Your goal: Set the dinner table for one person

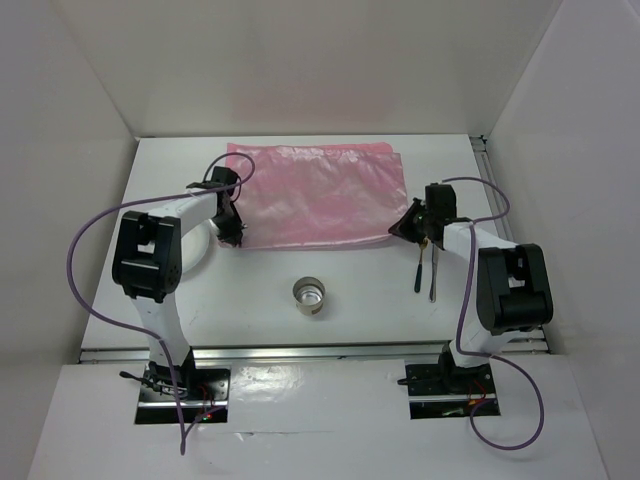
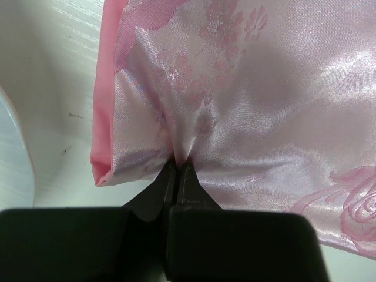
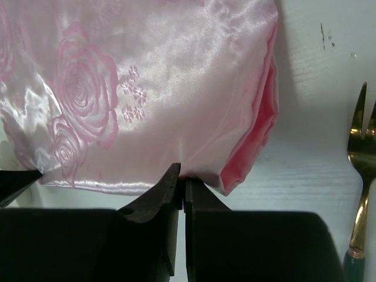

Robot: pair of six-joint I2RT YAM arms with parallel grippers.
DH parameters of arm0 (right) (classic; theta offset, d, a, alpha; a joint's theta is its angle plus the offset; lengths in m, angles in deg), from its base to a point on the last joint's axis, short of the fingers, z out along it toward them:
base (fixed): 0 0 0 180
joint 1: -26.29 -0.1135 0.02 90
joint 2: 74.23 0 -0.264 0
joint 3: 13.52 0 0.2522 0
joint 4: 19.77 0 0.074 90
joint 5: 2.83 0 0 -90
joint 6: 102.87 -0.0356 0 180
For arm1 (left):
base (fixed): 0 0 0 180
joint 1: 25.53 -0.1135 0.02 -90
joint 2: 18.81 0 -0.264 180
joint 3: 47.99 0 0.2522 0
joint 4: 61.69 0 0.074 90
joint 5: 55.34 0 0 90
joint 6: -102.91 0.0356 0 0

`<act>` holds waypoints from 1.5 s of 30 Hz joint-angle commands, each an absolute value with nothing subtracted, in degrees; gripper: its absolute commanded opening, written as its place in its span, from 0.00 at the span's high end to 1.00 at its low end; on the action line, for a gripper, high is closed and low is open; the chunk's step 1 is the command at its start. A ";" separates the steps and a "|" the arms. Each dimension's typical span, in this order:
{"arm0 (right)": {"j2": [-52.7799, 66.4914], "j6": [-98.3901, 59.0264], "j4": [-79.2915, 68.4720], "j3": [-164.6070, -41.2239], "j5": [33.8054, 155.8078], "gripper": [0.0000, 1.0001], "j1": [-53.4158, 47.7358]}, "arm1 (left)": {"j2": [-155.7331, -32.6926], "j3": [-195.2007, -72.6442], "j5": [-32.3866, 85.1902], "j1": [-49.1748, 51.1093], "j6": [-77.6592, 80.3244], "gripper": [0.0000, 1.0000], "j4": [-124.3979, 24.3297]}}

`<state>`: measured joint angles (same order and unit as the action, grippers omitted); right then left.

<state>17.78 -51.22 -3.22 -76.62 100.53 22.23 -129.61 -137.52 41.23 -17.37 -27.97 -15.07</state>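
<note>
A shiny pink cloth [image 1: 320, 195] with a rose pattern lies folded on the far half of the white dinner table [image 1: 380, 310]. My left gripper [image 1: 237, 240] is at the cloth's near left corner. In the left wrist view the gripper [image 2: 178, 163] is shut on a pinched fold of the cloth [image 2: 264, 106], close to its left edge. My right gripper [image 1: 400, 232] is at the near right corner. In the right wrist view it [image 3: 182, 175] is shut on the cloth's [image 3: 147, 88] near edge, beside the folded corner.
A small metal cup [image 1: 310, 295] stands on the table in front of the cloth. A gold fork [image 3: 361, 176] and a second utensil [image 1: 434, 275] lie just right of the right gripper. A white plate [image 1: 200, 250] sits under the left arm. Metal rails [image 1: 487, 160] run along the table's right and near edges.
</note>
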 commanded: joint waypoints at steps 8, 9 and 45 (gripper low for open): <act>9.80 -49.87 1.28 -70.18 99.83 1.00 22.68 | -120.59 -128.56 42.13 -17.53 -26.90 1.00 -11.98; 8.93 -49.09 1.81 -69.56 99.82 1.00 22.68 | -119.89 -128.03 42.13 -17.53 -26.90 1.00 -11.98; -8.41 -42.58 10.43 -77.01 102.41 0.21 22.68 | -104.51 -142.78 49.79 -13.75 -24.36 0.37 3.05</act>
